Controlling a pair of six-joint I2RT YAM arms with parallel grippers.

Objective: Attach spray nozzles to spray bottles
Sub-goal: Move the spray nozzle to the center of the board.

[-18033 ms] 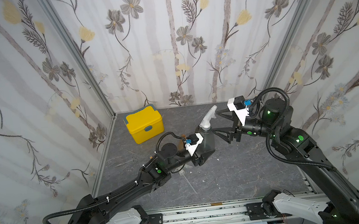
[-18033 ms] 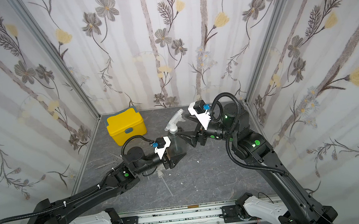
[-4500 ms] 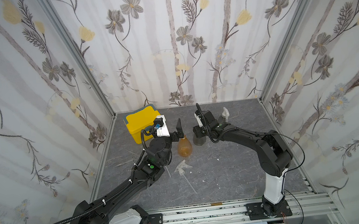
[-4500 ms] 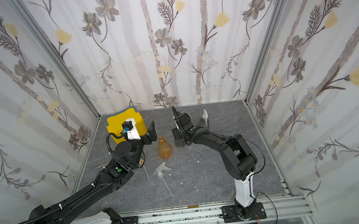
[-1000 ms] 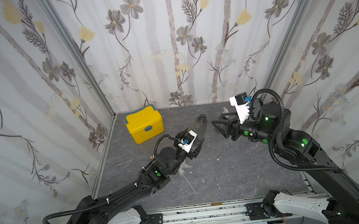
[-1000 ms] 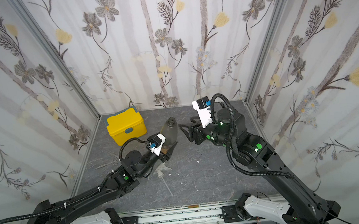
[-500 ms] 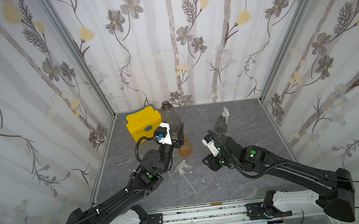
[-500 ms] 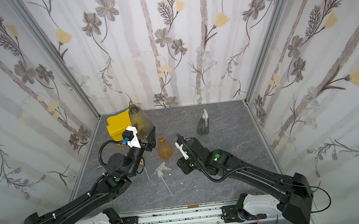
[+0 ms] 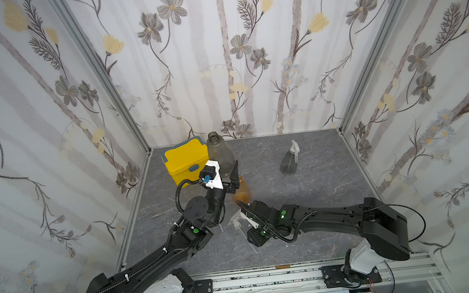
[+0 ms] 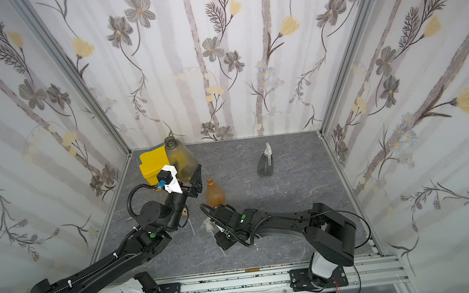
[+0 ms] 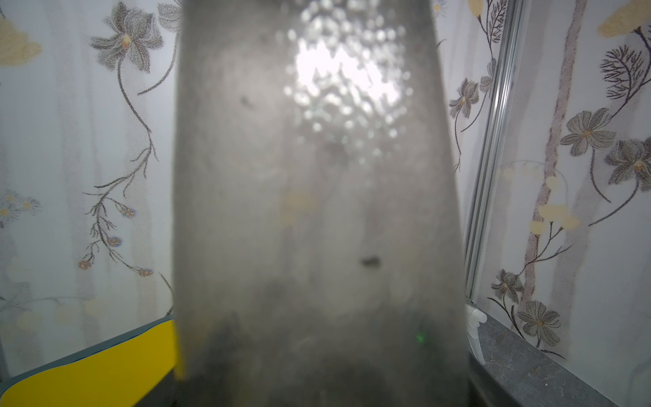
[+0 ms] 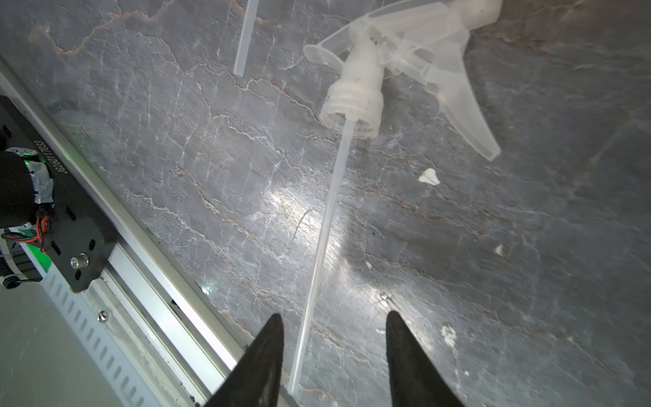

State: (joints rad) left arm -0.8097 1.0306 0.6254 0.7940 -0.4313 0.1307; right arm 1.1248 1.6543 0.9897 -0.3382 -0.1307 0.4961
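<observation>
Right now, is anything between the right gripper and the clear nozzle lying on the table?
Nothing visible. In the right wrist view the right gripper is open over the table, with the dip tube of the clear nozzle running between its jaws.

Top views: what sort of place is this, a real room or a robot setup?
Probably a purpose-built robot test booth, not a real room: floral wallpaper panels set between aluminium corner posts, a grey stone-look table as floor, and two arms mounted on a rail at its front.
</observation>
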